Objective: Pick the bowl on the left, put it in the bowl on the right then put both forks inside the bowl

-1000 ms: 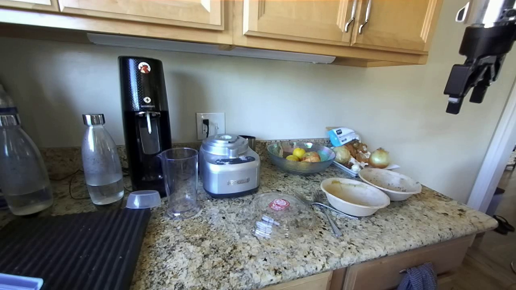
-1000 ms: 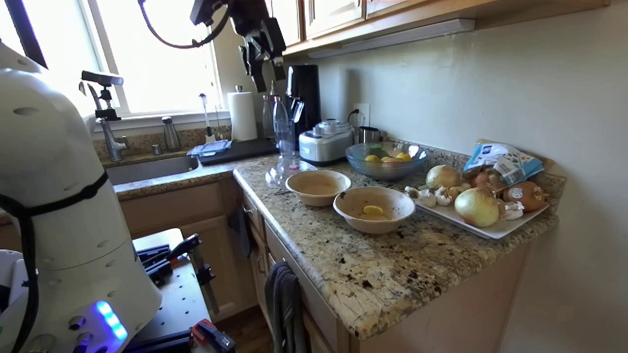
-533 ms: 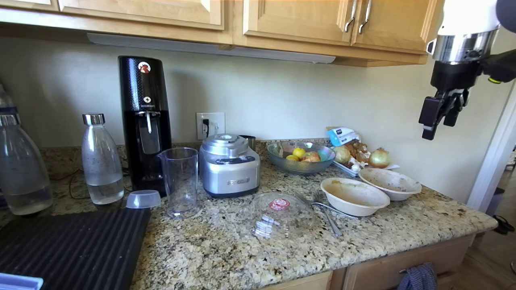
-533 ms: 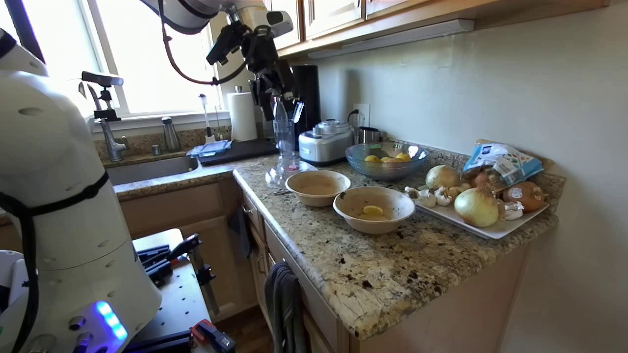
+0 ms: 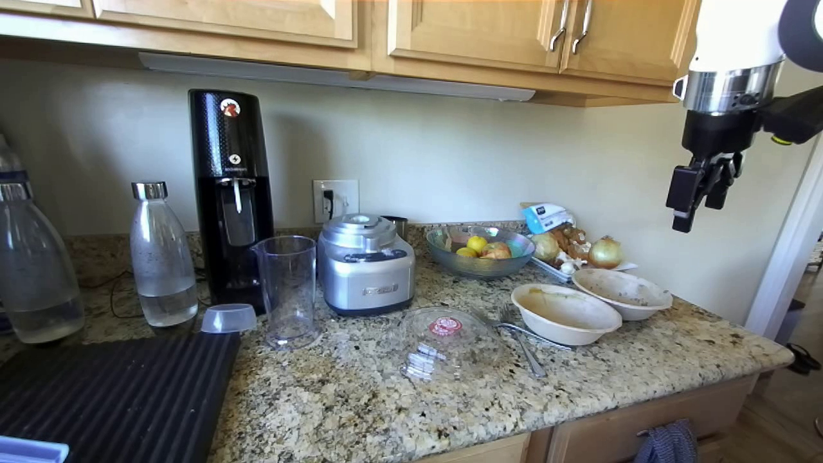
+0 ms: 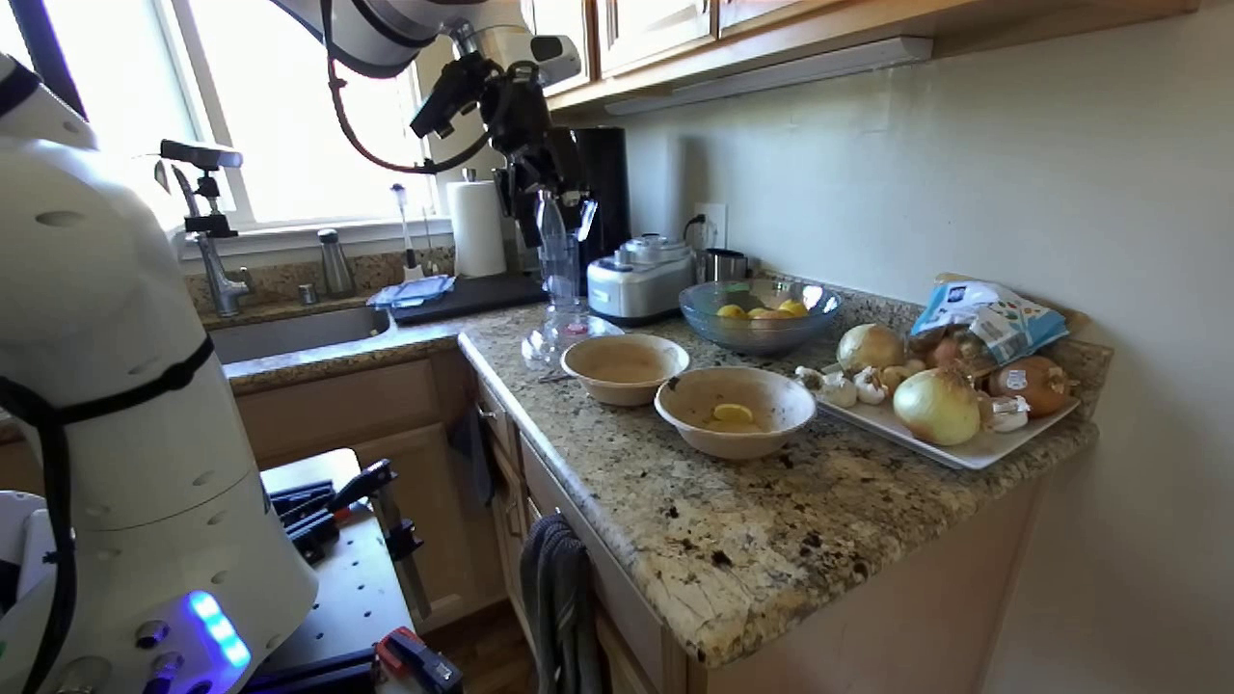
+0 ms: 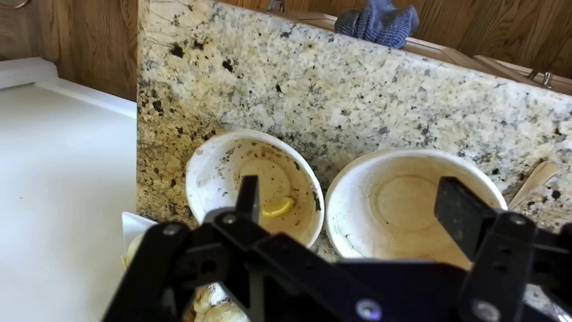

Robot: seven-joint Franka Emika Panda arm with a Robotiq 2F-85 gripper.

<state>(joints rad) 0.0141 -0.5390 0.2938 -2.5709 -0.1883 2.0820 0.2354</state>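
the tool (image 7: 353,205) hangs well above the table (image 5: 360,411), jaws spread wide, unclenched! the plain bowl (image 7: 402,201) stands upright below, just beside the lemon bowl (image 7: 271,175), and there's a lemon slice (image 7: 279,207) lying in that one! in an exterior view, two forks (image 5: 534,364) lie crossed on the table, close by the plain bowl, away from the lemon bowl.

two pale bowls (image 7: 395,201) sat below the gripper (image 7: 351,201), just one lemon slice (image 7: 278,207), two forks (image 5: 531,357) down there too, one food processor (image 5: 366,273)
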